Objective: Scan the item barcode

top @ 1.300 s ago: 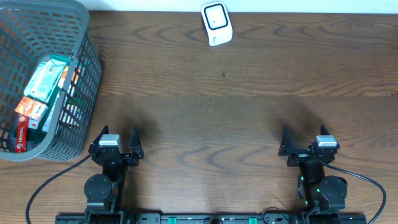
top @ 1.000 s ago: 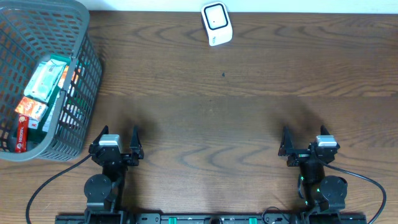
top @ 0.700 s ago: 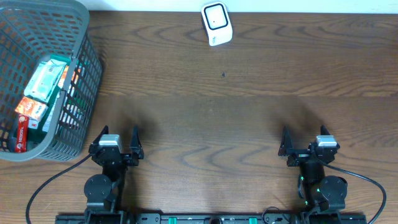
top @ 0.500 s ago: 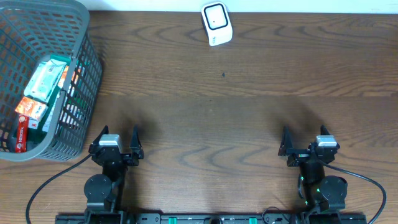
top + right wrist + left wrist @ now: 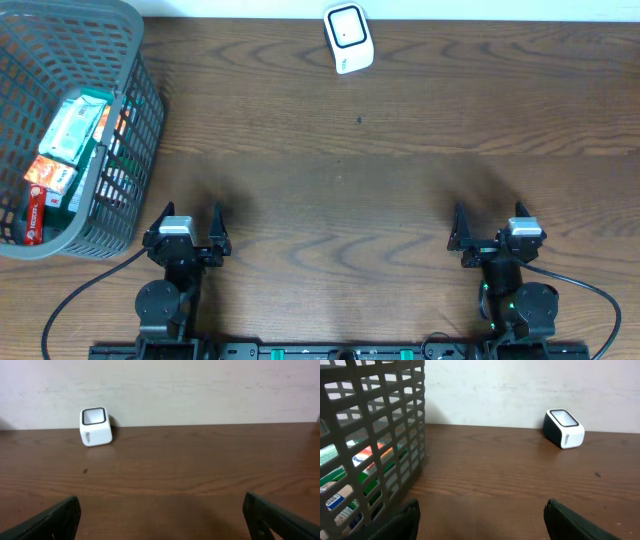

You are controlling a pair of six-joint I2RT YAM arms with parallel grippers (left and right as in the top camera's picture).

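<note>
The items lie in a grey mesh basket [image 5: 142,110] at the far left: a green-and-white box [image 5: 72,128], an orange box [image 5: 50,177] and a red tube [image 5: 33,217]. No barcode shows on any of them. A white scanner [image 5: 348,38] stands at the table's back edge, also in the left wrist view as the scanner [image 5: 564,435] and in the right wrist view as the scanner [image 5: 96,426]. My left gripper [image 5: 190,218] is open and empty near the front edge, just right of the basket. My right gripper [image 5: 489,218] is open and empty at the front right.
In the left wrist view the basket wall [image 5: 375,435] fills the left side, close to the left fingertip [image 5: 407,517]. A pale wall runs behind the table's back edge. Brown wooden tabletop [image 5: 350,170] lies between the grippers and the scanner.
</note>
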